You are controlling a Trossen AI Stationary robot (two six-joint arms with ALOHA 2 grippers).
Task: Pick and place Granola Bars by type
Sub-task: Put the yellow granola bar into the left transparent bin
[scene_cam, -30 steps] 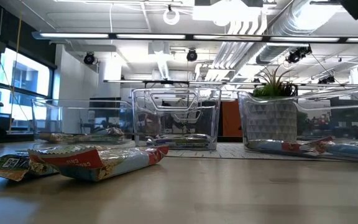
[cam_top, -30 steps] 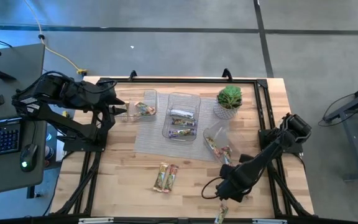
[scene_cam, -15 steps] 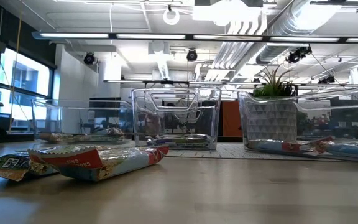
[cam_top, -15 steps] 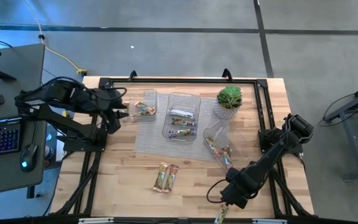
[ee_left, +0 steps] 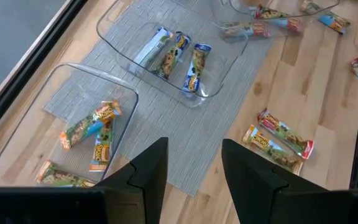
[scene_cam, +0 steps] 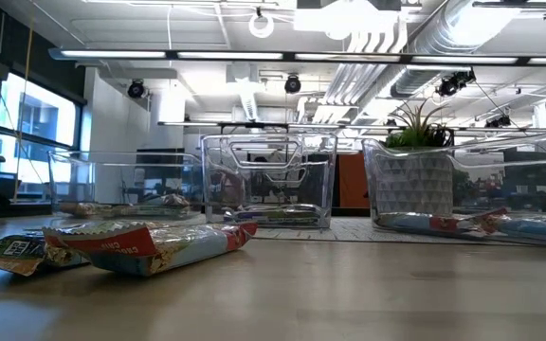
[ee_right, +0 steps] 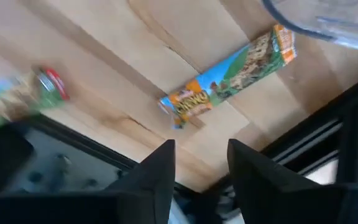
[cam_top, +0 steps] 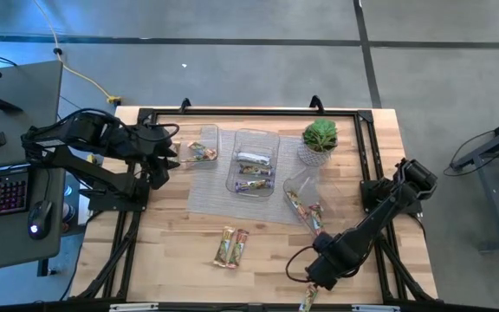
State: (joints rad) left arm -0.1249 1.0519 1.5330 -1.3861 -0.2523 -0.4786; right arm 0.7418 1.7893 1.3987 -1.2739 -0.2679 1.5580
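Fingers of the right gripper (ee_right: 197, 163) stand spread and empty, low over the near edge of the bench (cam_top: 171, 260), lined up on an orange-and-green granola bar (ee_right: 229, 76) lying flat there, likely so the next descent straddles it. The left gripper (ee_left: 193, 163), fingers parted with nothing between them, waits over the bench at the left edge of the left tray (cam_top: 199, 146), where similar orange bars lie. Two more bars (cam_top: 230, 247) sit loose mid-bench.

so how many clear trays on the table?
3: left tray and middle tray on the grey mat, right tray tilted below the potted plant. None seem hidden.
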